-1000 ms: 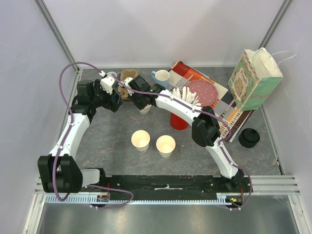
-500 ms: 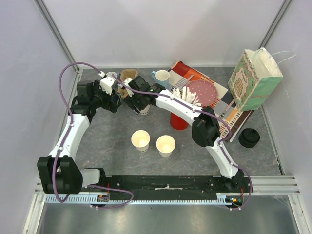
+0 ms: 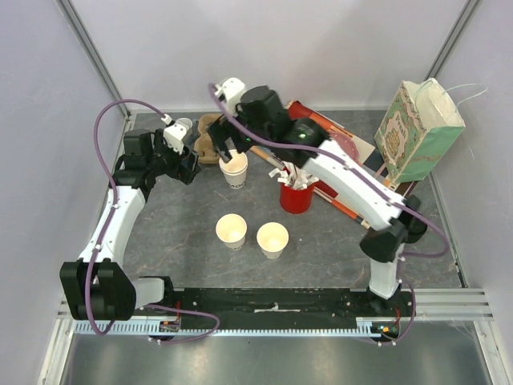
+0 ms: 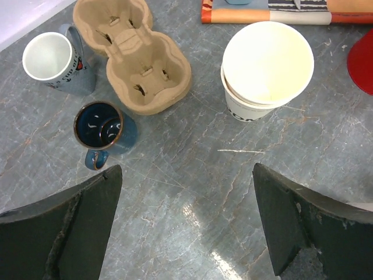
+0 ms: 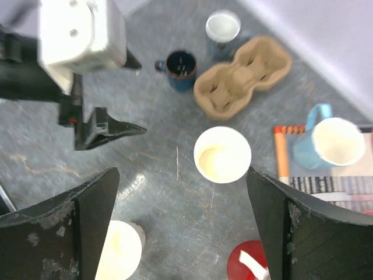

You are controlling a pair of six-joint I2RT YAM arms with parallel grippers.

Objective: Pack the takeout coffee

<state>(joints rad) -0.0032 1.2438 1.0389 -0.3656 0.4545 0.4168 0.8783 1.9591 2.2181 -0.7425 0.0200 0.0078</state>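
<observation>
Paper cup [image 4: 267,70] right of carrier [image 4: 137,55]

The cream-white open-topped paper cup [image 4: 267,70] looks matt and smooth, while the tan two-well cup carrier [image 4: 134,55] is rough moulded pulp. The dark blue handled mug [image 4: 104,127] has a glossy ceramic glaze. The grey marbled tabletop [image 4: 192,175] shines faintly.

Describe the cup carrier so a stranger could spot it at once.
Go to the far left corner of the table. Between the pale mug and the rearmost paper cup lies the cup carrier. It alone is brown moulded pulp, peanut-shaped and empty.
</observation>
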